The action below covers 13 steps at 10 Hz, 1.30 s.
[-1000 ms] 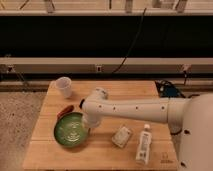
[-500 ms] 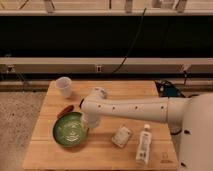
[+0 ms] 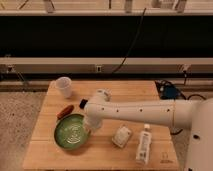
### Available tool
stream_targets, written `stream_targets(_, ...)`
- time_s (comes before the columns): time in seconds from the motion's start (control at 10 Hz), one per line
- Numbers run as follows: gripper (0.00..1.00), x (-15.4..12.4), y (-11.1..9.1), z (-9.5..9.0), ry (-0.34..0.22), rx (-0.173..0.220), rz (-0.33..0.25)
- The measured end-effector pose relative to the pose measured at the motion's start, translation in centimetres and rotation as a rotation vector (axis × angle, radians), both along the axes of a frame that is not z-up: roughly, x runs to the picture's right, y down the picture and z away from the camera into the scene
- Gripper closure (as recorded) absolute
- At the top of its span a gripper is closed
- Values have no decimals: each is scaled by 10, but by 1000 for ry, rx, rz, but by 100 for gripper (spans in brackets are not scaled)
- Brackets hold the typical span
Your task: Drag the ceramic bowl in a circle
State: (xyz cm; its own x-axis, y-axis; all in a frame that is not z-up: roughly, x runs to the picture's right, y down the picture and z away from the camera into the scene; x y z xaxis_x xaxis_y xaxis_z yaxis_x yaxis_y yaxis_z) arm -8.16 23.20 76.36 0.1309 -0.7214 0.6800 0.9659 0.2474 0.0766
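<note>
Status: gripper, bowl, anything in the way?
Gripper down at right rim of ceramic bowl. Bowl upright, front-left on table. Red-brown item close behind it, white packet to its right.

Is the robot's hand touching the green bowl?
Cannot tell. In the camera view the hand sits at the ceramic bowl's rim, but the arm hides any contact.

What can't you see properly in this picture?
Camera view, all of these:
The gripper sits at the right rim of the ceramic bowl, mostly covered by the arm's wrist.
That part of the bowl's rim is hidden under the gripper.
The writing on the white tube is too small to read.
The robot's body is cut off by the right edge.
</note>
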Motion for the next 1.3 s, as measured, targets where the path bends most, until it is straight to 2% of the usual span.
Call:
stream_targets(0.6,98,-7,4,-7,-15,3,-10)
stream_targets(0.8,98,-20,2,-8,-20,4,-13)
stream_targets(1.3,98,-31,-9,-4,-22,8,-5)
